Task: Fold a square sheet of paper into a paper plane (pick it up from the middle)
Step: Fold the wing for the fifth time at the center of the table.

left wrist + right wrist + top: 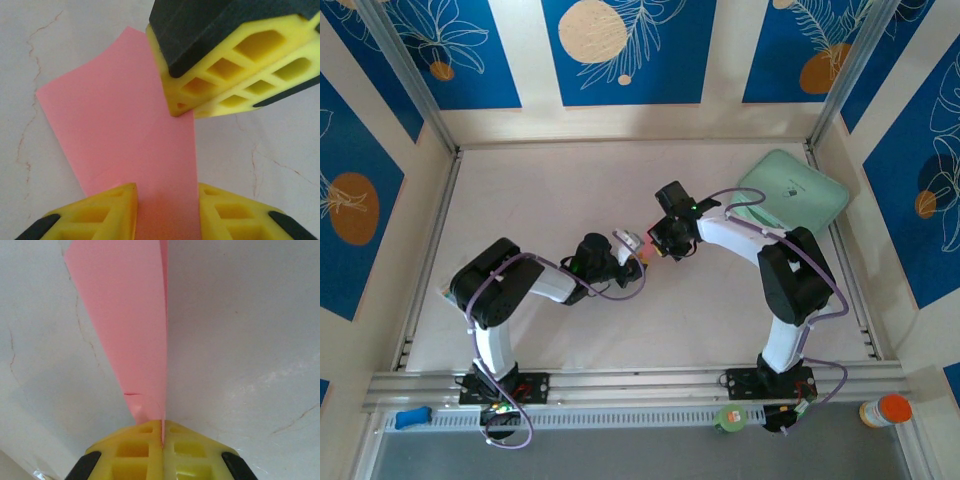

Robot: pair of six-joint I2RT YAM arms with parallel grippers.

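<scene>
**Setting:** white, faintly veined tabletop point(570, 190), enclosed by cream walls with blue leaf-patterned panels point(620, 50).

**Item 1:** right pincer point(162, 432). Its yellow ribbed fingers were pressed together, pinching one end of a thin salmon-pink sheet of paper point(120, 115). The sheet was folded double and sat at mid-table between the two arms.

**Item 2:** left pincer point(167, 200). Its fingers were spread, one on either side of the sheet's opposite end, with a plain gap between them. Whether they touched the paper could not be told.

**Item 3:** mint-green rounded-square pad point(792, 195). It lay in the far right corner, well apart from the sheet, and bore a small dark mark too small to read.
</scene>
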